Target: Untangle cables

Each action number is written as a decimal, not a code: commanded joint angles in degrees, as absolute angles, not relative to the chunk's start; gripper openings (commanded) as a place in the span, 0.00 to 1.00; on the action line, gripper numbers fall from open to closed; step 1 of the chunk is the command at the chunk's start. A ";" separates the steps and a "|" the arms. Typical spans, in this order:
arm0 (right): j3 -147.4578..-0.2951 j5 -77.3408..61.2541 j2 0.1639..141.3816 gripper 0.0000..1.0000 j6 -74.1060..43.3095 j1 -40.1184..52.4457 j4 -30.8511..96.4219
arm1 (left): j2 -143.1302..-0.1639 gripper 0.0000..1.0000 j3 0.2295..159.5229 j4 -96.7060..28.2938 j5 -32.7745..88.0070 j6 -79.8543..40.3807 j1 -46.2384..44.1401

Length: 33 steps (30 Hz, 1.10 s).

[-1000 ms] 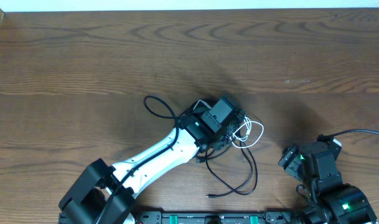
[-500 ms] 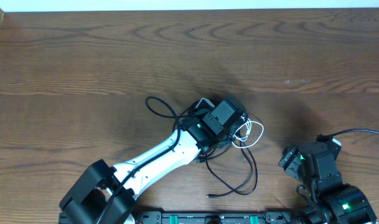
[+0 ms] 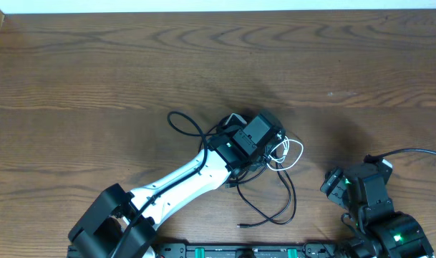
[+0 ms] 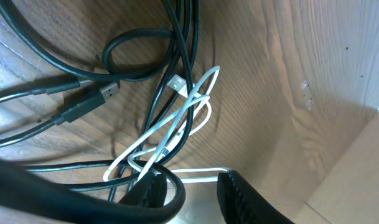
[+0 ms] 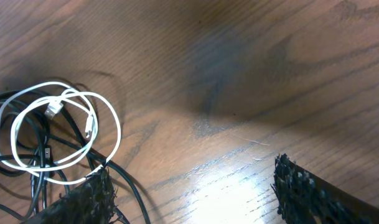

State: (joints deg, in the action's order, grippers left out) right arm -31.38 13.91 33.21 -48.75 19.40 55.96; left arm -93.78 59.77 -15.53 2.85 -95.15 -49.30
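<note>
The left arm (image 3: 182, 175) reaches from its base at the lower left diagonally up and to the right, white forearm stretched out, wrist tipped downward. The left gripper (image 4: 189, 193) is low, its two fingers parted. The right arm (image 3: 386, 222) sits folded close to its base at the lower right, and the right gripper (image 5: 189, 196) is spread wide.

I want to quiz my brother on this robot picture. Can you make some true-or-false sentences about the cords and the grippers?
1. The white cord lies looped among the black cords. True.
2. The right gripper is holding the white cord. False: it is open and holds nothing.
3. The left gripper is over the tangle with its fingers apart. True.
4. One of the cords is red. False: only black and white cords show.
</note>
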 commanded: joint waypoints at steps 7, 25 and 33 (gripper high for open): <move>-32.14 15.11 32.91 0.80 -47.88 18.94 56.18 | -94.19 0.25 60.88 -16.40 2.52 -95.24 -49.36; -32.14 15.00 32.91 0.79 -47.90 18.94 56.21 | -94.17 0.08 60.88 -16.29 2.28 -92.71 -49.21; -31.53 -10.22 32.93 0.77 -47.94 18.96 51.22 | -90.48 0.08 60.90 -15.55 2.37 -81.06 -46.92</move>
State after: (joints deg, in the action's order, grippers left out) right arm -31.35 4.21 33.21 -48.71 19.40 53.41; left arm -93.43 59.77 -15.59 2.85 -88.01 -47.88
